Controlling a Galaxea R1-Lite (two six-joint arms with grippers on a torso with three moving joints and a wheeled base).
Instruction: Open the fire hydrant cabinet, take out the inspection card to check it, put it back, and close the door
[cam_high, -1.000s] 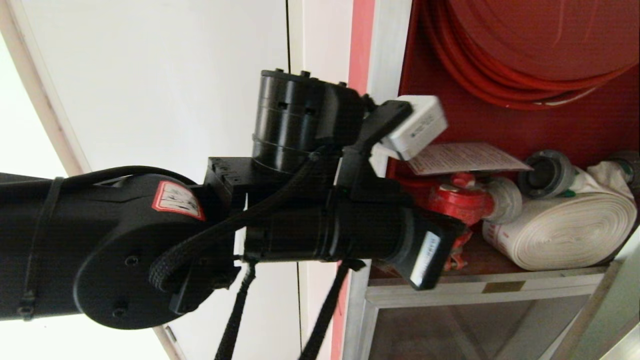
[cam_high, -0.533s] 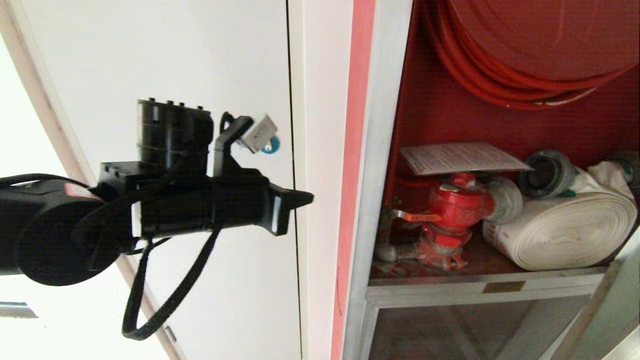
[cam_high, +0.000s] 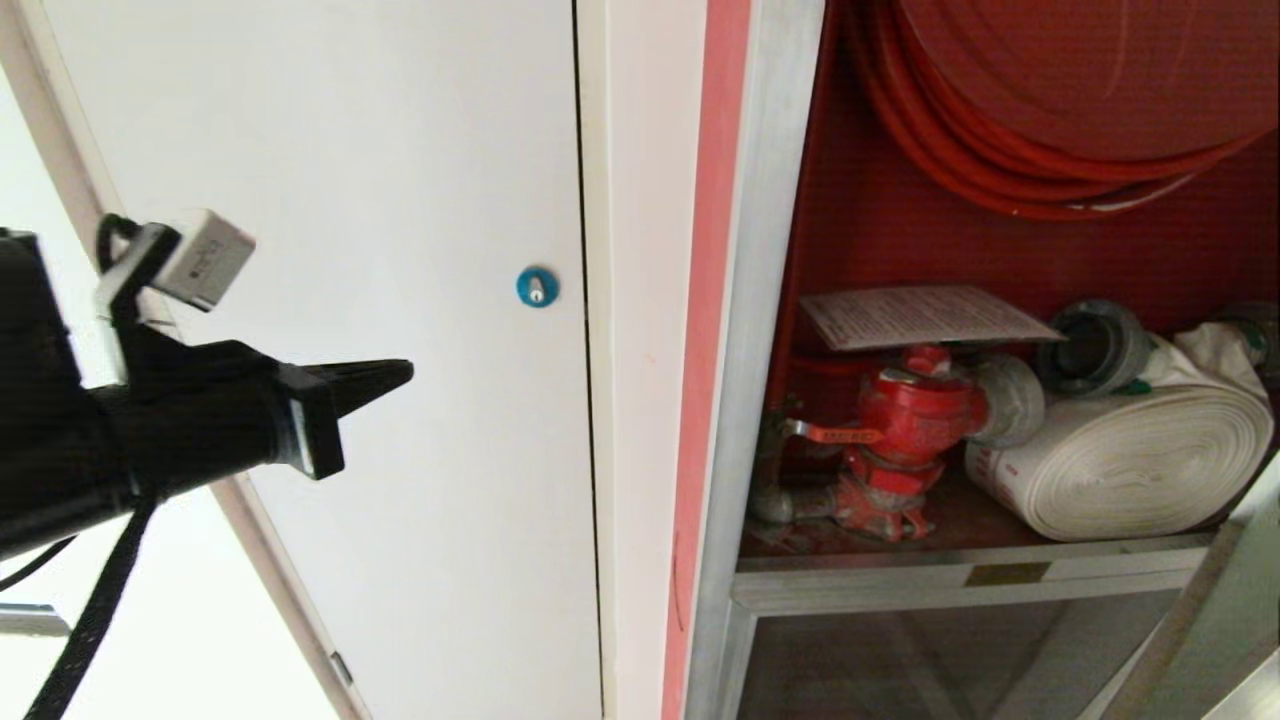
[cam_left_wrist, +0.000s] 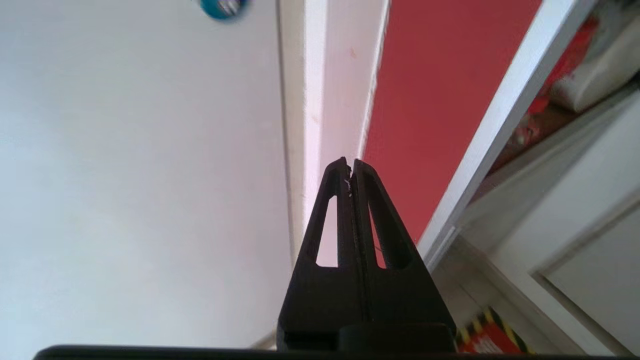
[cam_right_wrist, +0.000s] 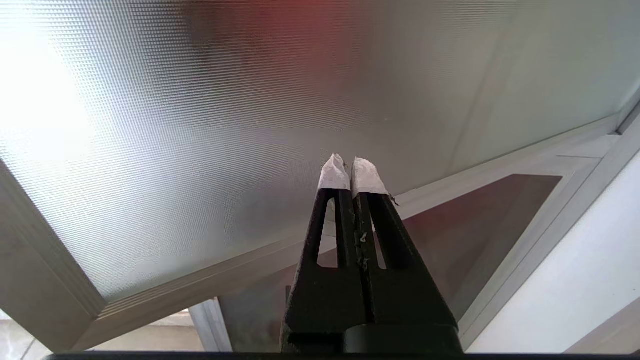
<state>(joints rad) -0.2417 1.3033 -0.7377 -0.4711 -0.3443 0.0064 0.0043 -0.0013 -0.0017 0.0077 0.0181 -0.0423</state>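
Head view: pale printed inspection card (cam_high: 925, 315)

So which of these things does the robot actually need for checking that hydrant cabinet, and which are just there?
Part of the job:
- cabinet, standing open
- card, lying on top of the red valve
- left gripper, shut and empty, out in front of the white door
- glass door, seen close before the shut right gripper

Just there:
- hose reel
- rolled hose
- blue lock
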